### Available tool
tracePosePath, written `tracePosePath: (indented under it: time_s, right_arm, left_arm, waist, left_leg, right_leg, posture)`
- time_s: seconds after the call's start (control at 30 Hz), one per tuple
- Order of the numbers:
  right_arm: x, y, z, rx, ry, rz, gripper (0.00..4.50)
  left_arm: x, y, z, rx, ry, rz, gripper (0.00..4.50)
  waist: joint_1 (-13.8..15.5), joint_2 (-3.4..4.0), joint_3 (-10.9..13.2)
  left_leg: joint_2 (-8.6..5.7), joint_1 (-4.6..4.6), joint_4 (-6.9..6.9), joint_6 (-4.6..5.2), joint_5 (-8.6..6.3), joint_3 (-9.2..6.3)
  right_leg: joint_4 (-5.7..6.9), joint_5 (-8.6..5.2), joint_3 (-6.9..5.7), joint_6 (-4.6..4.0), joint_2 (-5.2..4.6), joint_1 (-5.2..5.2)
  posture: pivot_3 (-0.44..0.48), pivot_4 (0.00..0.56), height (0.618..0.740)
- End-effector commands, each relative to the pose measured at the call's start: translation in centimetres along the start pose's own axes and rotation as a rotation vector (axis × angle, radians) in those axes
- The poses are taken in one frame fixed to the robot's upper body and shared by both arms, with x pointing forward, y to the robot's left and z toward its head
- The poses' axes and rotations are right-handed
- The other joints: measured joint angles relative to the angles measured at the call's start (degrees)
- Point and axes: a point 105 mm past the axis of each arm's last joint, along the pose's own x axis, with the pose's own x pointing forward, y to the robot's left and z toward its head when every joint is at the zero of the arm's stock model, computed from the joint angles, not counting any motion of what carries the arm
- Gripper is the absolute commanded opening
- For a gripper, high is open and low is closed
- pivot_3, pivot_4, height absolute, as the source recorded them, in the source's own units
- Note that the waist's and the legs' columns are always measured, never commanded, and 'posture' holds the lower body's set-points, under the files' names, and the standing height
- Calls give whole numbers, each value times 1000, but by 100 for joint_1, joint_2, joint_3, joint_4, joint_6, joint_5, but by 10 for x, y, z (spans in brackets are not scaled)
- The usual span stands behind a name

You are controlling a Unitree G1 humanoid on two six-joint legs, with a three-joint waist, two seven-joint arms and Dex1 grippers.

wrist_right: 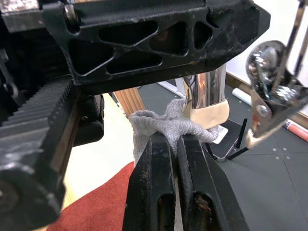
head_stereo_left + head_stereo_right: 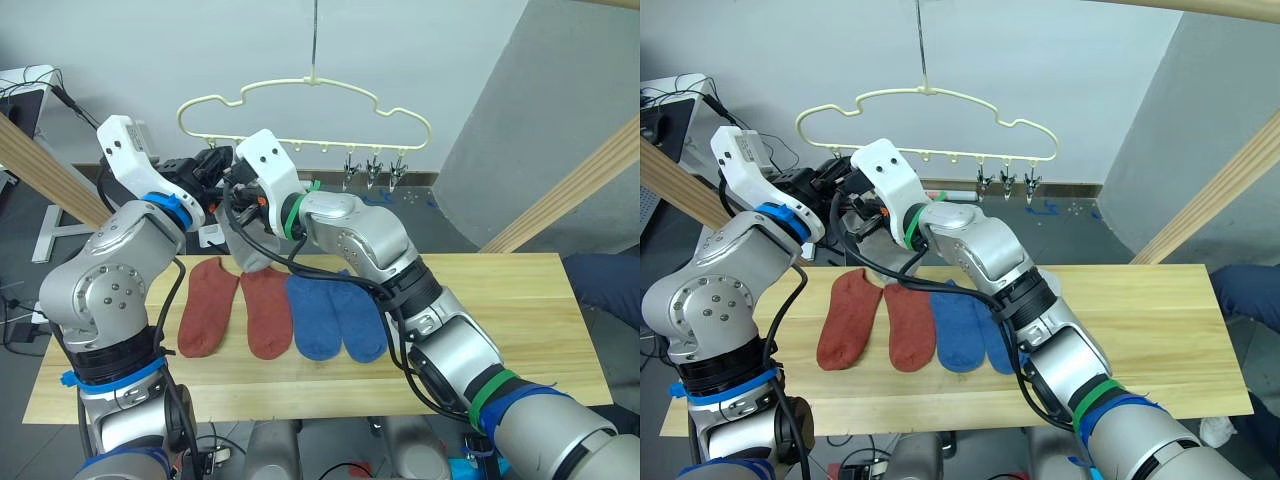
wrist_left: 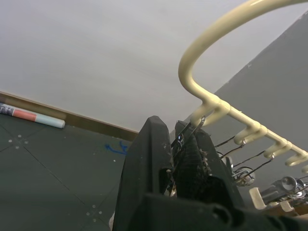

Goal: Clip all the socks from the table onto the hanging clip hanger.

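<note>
Both grippers meet at the left end of the cream clip hanger [image 2: 305, 110], above the far left edge of the table [image 2: 500, 330]. The right gripper [image 1: 175, 144] has its 2 black fingers pressed together on a bunched fold of a light grey sock [image 1: 166, 126]; the fabric rises just beyond its fingertips to the tip of a metal clip [image 1: 208, 98]. The left gripper [image 3: 179, 144] is clamped on a metal clip of the hanger, directly under the hanger's curved end. Below and nearer than the 2 grippers, 4 socks lie flat in a row on the table: 2 rust-red socks [image 2: 208, 305] and, touching them on the right, 2 blue socks [image 2: 335, 315].
</note>
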Motion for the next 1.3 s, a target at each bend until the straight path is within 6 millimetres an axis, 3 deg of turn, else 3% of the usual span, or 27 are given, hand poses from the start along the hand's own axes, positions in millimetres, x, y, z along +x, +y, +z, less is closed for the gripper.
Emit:
tracePosePath:
  time_s: [0.03,0.1,0.37,0.53,0.67,0.83,1.1,1.3]
  right_arm:
    - [14,68,52,-30,-161,171,44]
    - [14,69,52,-29,-161,173,44]
    - [13,71,51,-35,-160,183,0]
    - [10,75,47,-34,-146,211,0]
    - [8,76,39,-28,-114,223,1090]
    - [4,72,28,-29,-75,211,2819]
    - [-14,56,6,-22,-10,176,2819]
    - [-52,33,-13,-25,34,138,2819]
  left_arm:
    - [-3,-8,2,10,-14,-32,307]
    - [-3,-9,1,9,-10,-42,307]
    - [-5,-13,-1,19,10,-68,2767]
    - [-7,-13,-3,50,31,-72,2767]
    - [-10,-11,-4,73,39,-71,2809]
    - [-15,-9,-6,108,56,-71,2809]
    - [-32,3,-14,181,87,-43,2809]
    - [-50,12,-13,246,103,-24,2809]
  waist:
    - [0,0,0]
    - [0,0,0]
    - [0,0,0]
    - [0,0,0]
    - [-1,0,0]
    - [-5,0,0]
    - [-6,-1,-1]
    - [7,-2,-2]
  left_leg:
    - [0,0,0,0,0,0]
    - [0,0,0,0,0,0]
    - [0,-2,0,0,0,-1]
    - [0,-3,0,0,0,-1]
    - [1,-3,0,0,0,-2]
    - [0,-3,1,0,0,-1]
    - [1,-5,0,0,0,-2]
    - [1,-9,3,0,0,-8]
  right_leg:
    - [0,0,0,0,0,0]
    - [0,0,0,0,0,0]
    - [1,0,-1,0,0,-3]
    - [1,0,-2,0,-1,-2]
    - [1,0,-3,0,-1,-3]
    - [2,0,-2,-1,-2,-3]
    - [1,0,-2,-1,-3,-5]
    - [2,0,-6,-1,-3,-6]
  posture:
    - [-52,339,740]
    - [-53,337,740]
    - [-54,334,740]
    - [-56,331,740]
    - [-56,331,740]
    - [-60,332,740]
    - [-56,330,740]
    - [-47,325,740]
